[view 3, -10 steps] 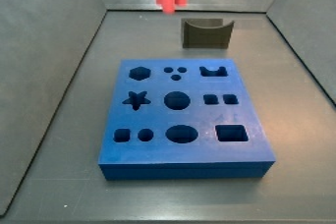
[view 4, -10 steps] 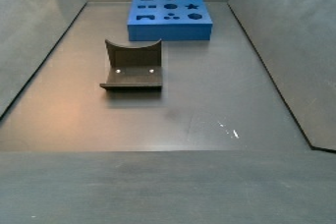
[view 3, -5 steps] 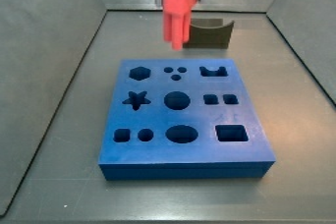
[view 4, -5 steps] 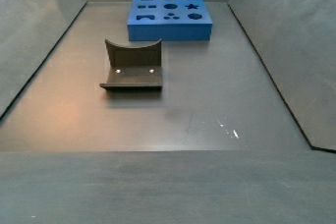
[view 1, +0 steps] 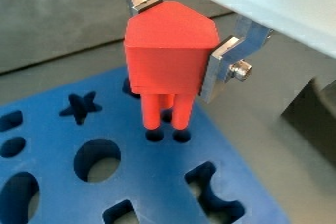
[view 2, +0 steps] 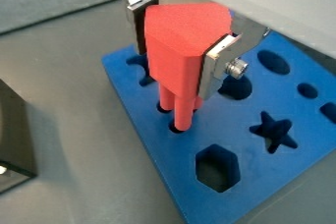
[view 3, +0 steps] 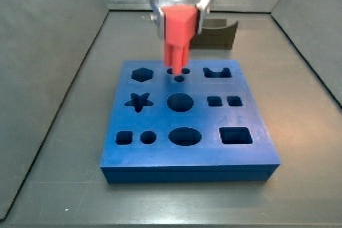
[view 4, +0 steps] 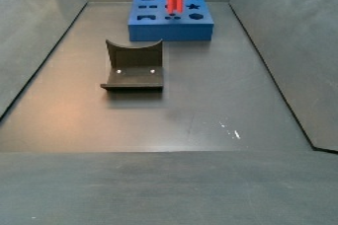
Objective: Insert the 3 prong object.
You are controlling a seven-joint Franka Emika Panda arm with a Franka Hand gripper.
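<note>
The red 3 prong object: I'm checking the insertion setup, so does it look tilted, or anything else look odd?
Nothing stands out. The claw holds the 3 prong object upright over the blue board, prongs at its small round holes. The dark fixture stands apart on the floor.

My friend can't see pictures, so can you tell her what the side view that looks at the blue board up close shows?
The gripper holds the red 3 prong object upright, its prongs at the small round holes near the far edge of the blue board. The board lies on a grey floor and has other holes, such as a star, circles and squares. The dark grey curved block stands behind the board.
</note>
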